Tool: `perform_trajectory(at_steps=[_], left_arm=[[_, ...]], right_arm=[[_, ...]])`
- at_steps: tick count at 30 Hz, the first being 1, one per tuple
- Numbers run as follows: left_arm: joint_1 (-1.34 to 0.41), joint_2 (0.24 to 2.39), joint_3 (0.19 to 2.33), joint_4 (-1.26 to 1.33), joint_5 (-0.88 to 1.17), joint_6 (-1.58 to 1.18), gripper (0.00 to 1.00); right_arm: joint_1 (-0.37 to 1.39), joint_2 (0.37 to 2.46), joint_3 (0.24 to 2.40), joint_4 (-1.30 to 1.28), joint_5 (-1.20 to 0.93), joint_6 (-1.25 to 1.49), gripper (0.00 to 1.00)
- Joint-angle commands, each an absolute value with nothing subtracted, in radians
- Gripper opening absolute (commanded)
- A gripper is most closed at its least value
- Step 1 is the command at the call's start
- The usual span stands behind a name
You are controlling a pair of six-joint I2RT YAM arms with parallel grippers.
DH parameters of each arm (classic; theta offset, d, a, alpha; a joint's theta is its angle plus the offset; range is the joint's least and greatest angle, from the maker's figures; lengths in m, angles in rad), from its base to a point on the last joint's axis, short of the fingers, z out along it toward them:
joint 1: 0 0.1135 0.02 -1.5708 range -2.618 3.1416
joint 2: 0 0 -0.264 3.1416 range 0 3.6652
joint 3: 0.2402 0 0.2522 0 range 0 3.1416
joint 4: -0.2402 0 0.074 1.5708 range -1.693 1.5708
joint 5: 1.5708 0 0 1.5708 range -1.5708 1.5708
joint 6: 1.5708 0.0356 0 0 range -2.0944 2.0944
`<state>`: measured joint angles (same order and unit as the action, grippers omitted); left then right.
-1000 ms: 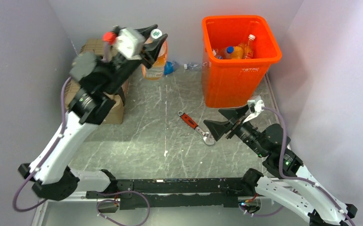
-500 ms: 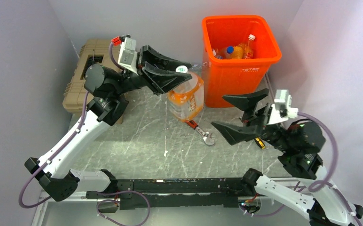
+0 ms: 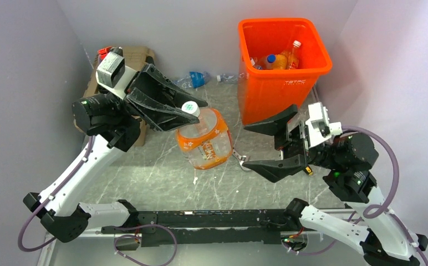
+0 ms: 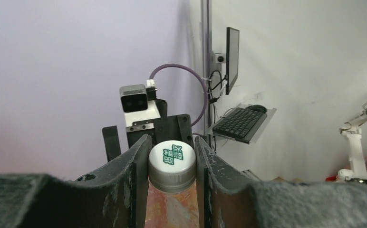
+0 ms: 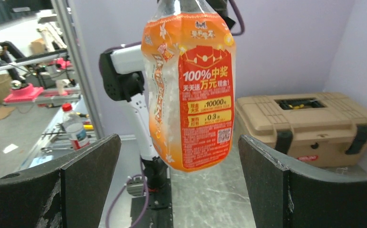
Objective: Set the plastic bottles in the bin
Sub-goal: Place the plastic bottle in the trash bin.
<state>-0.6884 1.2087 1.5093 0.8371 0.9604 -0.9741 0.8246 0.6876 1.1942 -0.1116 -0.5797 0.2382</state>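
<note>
A big orange-tinted plastic bottle (image 3: 205, 139) with a white cap (image 4: 172, 159) hangs in mid-air over the middle of the table. My left gripper (image 3: 188, 109) is shut on its neck, just under the cap. To the bottle's right my right gripper (image 3: 249, 145) stands wide open facing it, and in the right wrist view the bottle (image 5: 191, 85) hangs between and beyond the two fingers (image 5: 89, 166), apart from both. The orange bin (image 3: 273, 97) stands at the back right with several bottles (image 3: 281, 59) inside. Two small bottles (image 3: 195, 79) lie by the back wall.
A tan toolbox (image 3: 139, 55) sits at the back left, mostly behind my left arm, and shows fully in the right wrist view as the toolbox (image 5: 310, 118). A wrench's end (image 3: 239, 159) peeks out below the hanging bottle. A small screwdriver (image 3: 310, 170) lies under my right arm.
My left arm has swung the big bottle from the back left, near the toolbox, out over the table's middle. My right gripper has risen and turned to face the bottle, still open.
</note>
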Motion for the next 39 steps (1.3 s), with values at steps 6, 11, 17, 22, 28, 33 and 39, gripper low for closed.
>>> perform_trajectory(at_steps=[6, 11, 17, 22, 28, 33, 39], left_arm=[[-0.686, 1.251, 1.480, 1.061, 0.982, -1.171, 0.00], [-0.686, 1.259, 1.483, 1.056, 0.980, -1.160, 0.00], [-0.687, 1.289, 1.508, 1.068, 0.983, -1.172, 0.00], [-0.689, 1.316, 1.514, 1.098, 0.977, -1.191, 0.00], [-0.689, 1.315, 1.484, 1.092, 0.974, -1.154, 0.00], [-0.689, 1.279, 1.441, 1.037, 0.965, -1.071, 0.00], [-0.687, 1.229, 1.405, 0.979, 0.953, -0.972, 0.53]], right_arm=[[0.825, 0.805, 1.267, 0.067, -0.704, 0.360, 1.00], [0.825, 0.858, 1.291, 0.064, -0.691, 0.358, 1.00], [0.825, 0.908, 1.293, 0.068, -0.697, 0.361, 1.00], [0.825, 0.940, 1.279, 0.129, -0.740, 0.415, 0.98], [0.825, 0.991, 1.239, 0.276, -0.835, 0.576, 0.83], [0.825, 0.987, 1.190, 0.332, -0.858, 0.632, 0.59], [0.825, 0.945, 1.166, 0.302, -0.807, 0.575, 0.37]])
